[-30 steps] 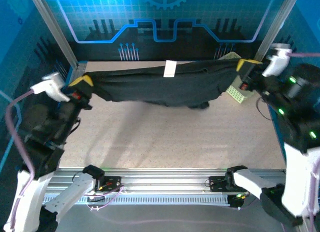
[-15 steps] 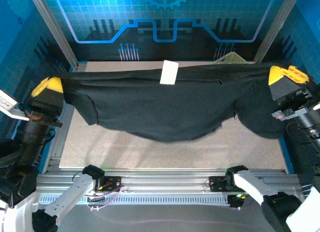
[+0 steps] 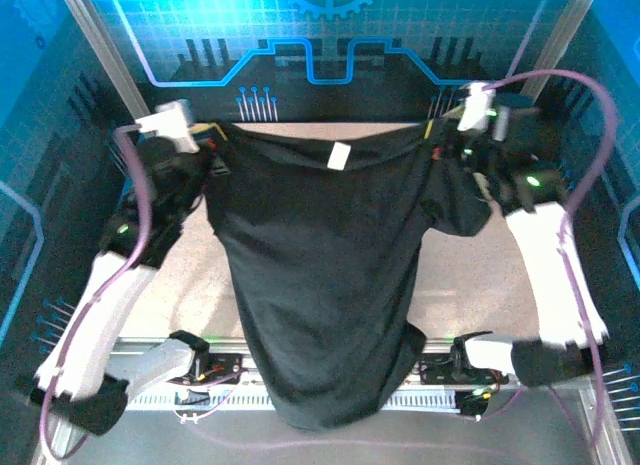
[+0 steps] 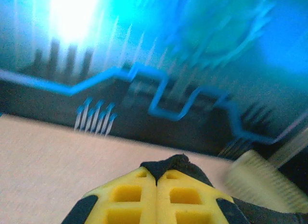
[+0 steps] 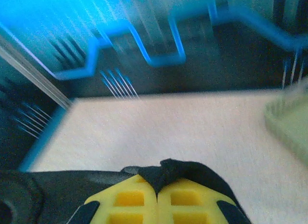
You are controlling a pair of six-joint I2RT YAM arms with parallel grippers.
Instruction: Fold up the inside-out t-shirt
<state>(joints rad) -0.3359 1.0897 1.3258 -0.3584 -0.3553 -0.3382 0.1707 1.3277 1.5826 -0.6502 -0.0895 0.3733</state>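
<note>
The left pincer (image 4: 156, 178) at ten o'clock and the right pincer (image 5: 158, 185) at two each pinch a top corner of the inside-out t-shirt (image 3: 320, 275), which is spread lengthwise toward six with no fold made yet.

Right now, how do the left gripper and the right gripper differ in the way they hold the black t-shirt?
The left gripper pinches the top edge of the t-shirt left of the neck tag; the right gripper pinches it right of the tag. Under the right gripper a sleeve bulges sideways; under the left gripper the edge falls almost straight. Both are shut on the fabric, near the far edge of the table.
</note>
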